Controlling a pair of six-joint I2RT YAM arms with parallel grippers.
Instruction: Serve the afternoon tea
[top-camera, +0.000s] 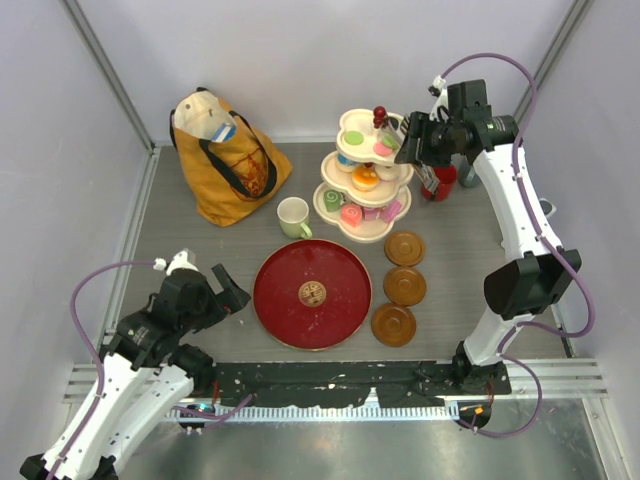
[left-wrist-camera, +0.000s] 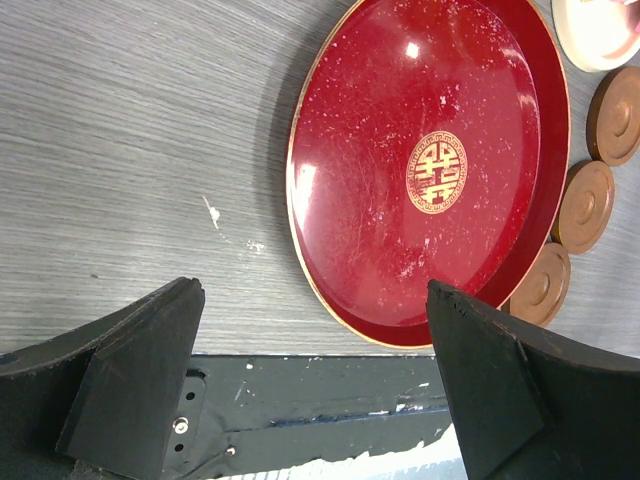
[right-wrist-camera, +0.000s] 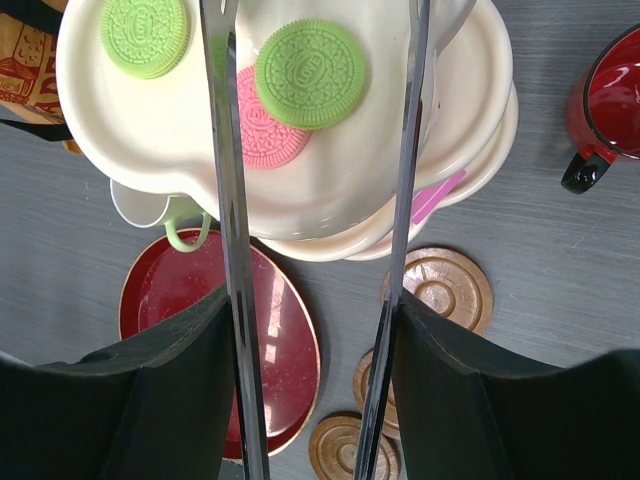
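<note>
A cream tiered stand (top-camera: 352, 222) at the back holds several small pastries. On its top tier lie a green macaron (right-wrist-camera: 310, 72), a pink one (right-wrist-camera: 262, 135) partly under it, and another green one (right-wrist-camera: 145, 35). My right gripper (top-camera: 410, 140) hovers over the top tier and is partly open around metal tongs (right-wrist-camera: 225, 200), whose blades straddle the green and pink macarons. The pale green mug (top-camera: 293, 216) stands left of the stand, the red mug (top-camera: 441, 183) to its right. The grey-blue mug is partly hidden by my right arm. My left gripper (top-camera: 235, 295) is open and empty beside the tray's left rim.
The big dark-red tray (top-camera: 285, 290) lies front centre, and it also shows in the left wrist view (left-wrist-camera: 380, 150). Three wooden coasters (top-camera: 404, 285) lie in a column to its right. A mustard-yellow tote bag (top-camera: 225, 160) stands at the back left. Walls enclose the table.
</note>
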